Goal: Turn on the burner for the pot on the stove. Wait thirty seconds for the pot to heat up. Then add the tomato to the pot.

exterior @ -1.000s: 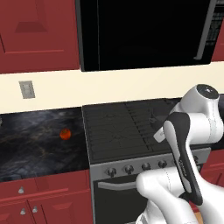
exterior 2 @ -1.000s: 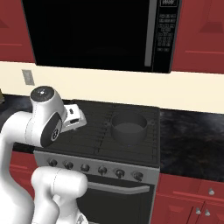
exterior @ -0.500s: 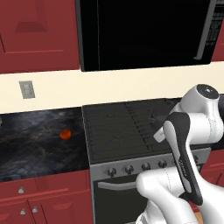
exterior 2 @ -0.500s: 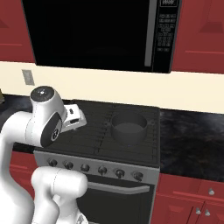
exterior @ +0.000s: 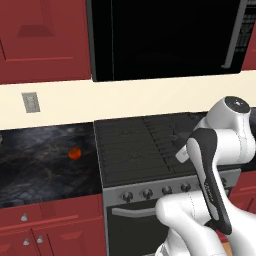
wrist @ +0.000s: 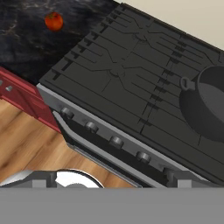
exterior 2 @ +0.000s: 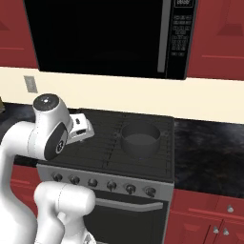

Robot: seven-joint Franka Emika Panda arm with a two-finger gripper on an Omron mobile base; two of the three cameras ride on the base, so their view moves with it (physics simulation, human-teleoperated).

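I see the dark grey round metal pot (exterior 2: 139, 138) on the right front burner of the wide black gas stove (exterior: 137, 150), whose round dark knobs (wrist: 116, 141) line its grey steel front. The small red-orange round tomato (exterior: 74, 153) lies well left on the black marbled counter (exterior: 40, 160). I cannot tell how my gripper's jaws stand.

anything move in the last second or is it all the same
Nothing visibly changed. The arm holds the same pose over the stove, the pot sits on its burner, and the tomato lies on the counter to the stove's left.
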